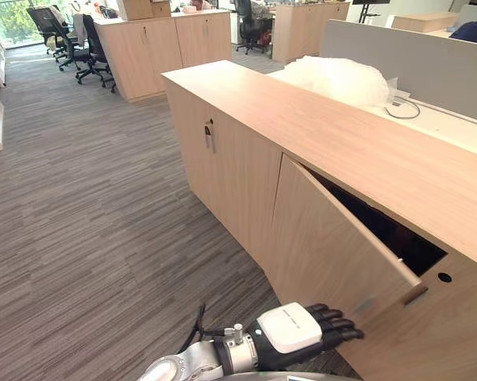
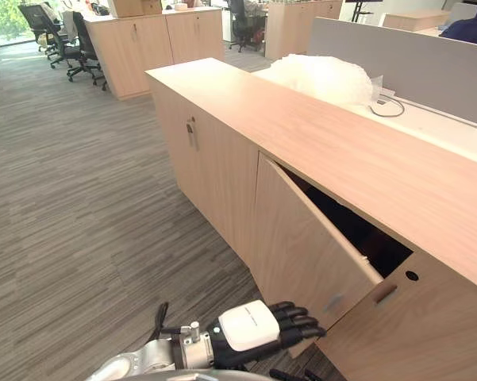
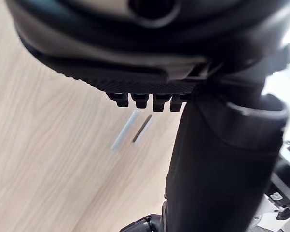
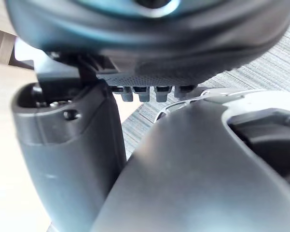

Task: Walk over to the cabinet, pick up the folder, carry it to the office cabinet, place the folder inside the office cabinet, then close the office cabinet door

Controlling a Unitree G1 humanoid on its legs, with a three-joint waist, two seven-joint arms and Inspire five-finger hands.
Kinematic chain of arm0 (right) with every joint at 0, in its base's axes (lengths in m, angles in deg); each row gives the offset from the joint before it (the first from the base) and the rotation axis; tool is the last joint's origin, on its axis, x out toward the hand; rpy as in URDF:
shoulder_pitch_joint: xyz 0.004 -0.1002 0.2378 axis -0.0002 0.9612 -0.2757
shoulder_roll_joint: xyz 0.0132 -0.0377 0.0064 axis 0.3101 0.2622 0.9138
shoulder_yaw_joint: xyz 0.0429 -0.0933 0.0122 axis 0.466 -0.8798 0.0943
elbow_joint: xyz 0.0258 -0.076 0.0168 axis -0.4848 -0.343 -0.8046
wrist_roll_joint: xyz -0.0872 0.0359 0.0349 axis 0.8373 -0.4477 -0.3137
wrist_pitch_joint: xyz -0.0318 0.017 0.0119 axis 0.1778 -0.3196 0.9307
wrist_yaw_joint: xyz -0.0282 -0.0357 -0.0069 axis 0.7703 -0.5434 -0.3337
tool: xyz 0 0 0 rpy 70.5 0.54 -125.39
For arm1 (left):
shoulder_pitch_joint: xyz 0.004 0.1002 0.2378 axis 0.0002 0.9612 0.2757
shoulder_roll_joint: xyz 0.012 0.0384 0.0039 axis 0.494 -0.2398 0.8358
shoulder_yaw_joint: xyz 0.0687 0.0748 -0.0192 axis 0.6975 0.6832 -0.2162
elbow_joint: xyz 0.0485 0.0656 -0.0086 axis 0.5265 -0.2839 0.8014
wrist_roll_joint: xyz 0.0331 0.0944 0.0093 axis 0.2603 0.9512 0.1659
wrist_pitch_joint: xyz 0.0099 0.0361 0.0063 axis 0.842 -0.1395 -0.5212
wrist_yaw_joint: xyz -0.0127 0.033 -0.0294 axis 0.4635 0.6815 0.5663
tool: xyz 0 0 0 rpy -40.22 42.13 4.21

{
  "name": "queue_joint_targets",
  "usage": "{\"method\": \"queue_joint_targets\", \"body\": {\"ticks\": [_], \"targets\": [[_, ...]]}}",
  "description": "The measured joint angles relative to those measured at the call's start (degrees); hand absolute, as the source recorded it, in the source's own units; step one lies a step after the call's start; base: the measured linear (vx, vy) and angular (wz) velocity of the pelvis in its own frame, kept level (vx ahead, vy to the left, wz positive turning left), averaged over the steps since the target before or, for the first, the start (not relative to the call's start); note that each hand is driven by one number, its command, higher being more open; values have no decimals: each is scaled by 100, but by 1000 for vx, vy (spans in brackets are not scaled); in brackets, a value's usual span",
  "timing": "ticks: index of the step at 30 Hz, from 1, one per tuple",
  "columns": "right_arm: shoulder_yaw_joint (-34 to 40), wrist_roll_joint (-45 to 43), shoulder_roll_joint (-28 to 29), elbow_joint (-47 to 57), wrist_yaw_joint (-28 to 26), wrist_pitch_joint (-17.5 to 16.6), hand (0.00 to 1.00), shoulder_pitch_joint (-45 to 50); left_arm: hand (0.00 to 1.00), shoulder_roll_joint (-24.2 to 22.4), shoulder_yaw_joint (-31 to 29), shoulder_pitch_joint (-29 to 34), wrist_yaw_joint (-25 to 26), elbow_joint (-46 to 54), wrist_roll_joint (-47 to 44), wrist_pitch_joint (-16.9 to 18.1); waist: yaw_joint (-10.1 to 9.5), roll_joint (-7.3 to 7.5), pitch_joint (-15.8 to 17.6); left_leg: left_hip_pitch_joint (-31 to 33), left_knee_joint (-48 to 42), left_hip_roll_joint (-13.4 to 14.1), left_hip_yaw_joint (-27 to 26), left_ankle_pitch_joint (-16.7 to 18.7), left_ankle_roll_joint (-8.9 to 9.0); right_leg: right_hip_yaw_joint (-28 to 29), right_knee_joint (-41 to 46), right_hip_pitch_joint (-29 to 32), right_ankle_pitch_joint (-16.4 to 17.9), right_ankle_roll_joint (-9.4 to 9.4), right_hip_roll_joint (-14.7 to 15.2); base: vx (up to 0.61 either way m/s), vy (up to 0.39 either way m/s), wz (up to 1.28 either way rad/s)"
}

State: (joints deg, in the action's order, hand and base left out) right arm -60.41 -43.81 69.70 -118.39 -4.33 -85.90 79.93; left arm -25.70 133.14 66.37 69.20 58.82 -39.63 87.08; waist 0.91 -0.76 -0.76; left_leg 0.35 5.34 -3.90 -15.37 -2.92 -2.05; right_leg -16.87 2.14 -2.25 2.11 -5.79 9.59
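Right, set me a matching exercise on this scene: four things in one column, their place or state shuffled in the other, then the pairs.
1. cabinet door
2. left hand
3. white plastic heap
4. office chairs

A. at the far end of the room
B. beyond the cabinet top, by the grey partition
C. ajar, swung partway out
D. low down, fingers straight at the door's face

Pairs: 1-C, 2-D, 3-B, 4-A.
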Motion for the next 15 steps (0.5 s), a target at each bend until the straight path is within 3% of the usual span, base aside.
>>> {"method": "queue_joint_targets", "body": {"ticks": [10,15], "targets": [[-224,-211,-17,1,55,27,100,-1,100,-51,1,-94,-237,-534,-21,-70,137,65,11,-108,-3,232,-55,2,4,0,-292,-199,-2,71,-252,59,-85,-5],[4,-209,32,135,49,6,100,-8,100,-269,-118,-136,-314,-1127,-221,-129,269,27,73,-147,-33,454,-669,85,123,296,-322,42,-131,175,-403,-19,-56,-68]]}}
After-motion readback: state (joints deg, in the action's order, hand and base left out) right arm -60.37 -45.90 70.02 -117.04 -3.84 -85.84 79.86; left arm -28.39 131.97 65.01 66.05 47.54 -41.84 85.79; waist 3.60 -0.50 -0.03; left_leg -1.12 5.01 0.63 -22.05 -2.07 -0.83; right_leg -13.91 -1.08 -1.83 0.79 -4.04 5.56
